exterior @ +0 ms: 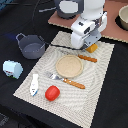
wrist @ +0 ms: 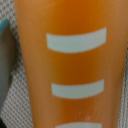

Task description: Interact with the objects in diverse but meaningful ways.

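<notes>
Bread [wrist: 70, 65], an orange-yellow loaf with pale curved stripes, fills the wrist view almost edge to edge, so the claw [exterior: 90, 46] sits right down on it at the far edge of the woven mat [exterior: 100, 95]; in the exterior view only a small orange end of the loaf shows under the white arm [exterior: 87, 27]; the claw is spread and not yet pinching the loaf. The step in hand looks like a grab of the loaf; to do it well, the tips should straddle the narrow width across the ridges, square to its length, and close gently so the smooth toy does not squirt out; then lift straight up before moving sideways. Just beside the loaf lies a knife with an orange handle [exterior: 86, 58], and next to that a tan plate [exterior: 69, 65]; a fork [exterior: 66, 79] rests on the mat just in front of the plate; both are worth clearing. Farther out are the tomato [exterior: 52, 92], the small bottle [exterior: 34, 84], the milk carton [exterior: 12, 69] and the grey pot [exterior: 31, 47], well apart from the claw.
</notes>
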### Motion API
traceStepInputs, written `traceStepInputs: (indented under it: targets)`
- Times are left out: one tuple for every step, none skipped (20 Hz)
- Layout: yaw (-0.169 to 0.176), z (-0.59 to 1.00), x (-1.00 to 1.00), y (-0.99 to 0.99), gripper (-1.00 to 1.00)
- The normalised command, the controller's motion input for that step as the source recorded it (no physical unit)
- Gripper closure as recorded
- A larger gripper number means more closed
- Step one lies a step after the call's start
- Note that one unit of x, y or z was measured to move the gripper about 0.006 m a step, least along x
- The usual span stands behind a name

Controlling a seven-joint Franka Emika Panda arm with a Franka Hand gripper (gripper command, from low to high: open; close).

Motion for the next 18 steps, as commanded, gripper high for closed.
traceStepInputs:
  targets:
    - [0.115,-0.18,0.19,0.14,1.00]
    - [0.113,-0.10,0.22,0.14,1.00]
    - [0.104,0.00,0.27,0.14,1.00]
    - [0.077,0.09,0.29,0.13,1.00]
    - [0.051,0.27,0.16,0.13,1.00]
    - [0.026,0.65,0.00,0.03,1.00]
    - [0.013,1.00,-0.11,0.00,1.00]
    - [0.000,1.00,-0.35,-0.01,1.00]
    - [0.000,1.00,-0.33,0.00,1.00]
    - [0.000,1.00,-0.32,0.00,1.00]
    - [0.000,1.00,-0.32,0.00,1.00]
    - [0.000,1.00,-0.29,-0.11,1.00]
    - [0.000,1.00,-0.23,-0.21,1.00]
    - [0.000,1.00,-0.14,-0.30,1.00]
    - [-0.003,1.00,-0.05,-0.51,1.00]
    - [-0.005,1.00,0.00,-0.61,1.00]
    - [-0.005,1.00,0.00,-0.71,1.00]
    - [-0.013,0.88,-0.07,-0.85,1.00]
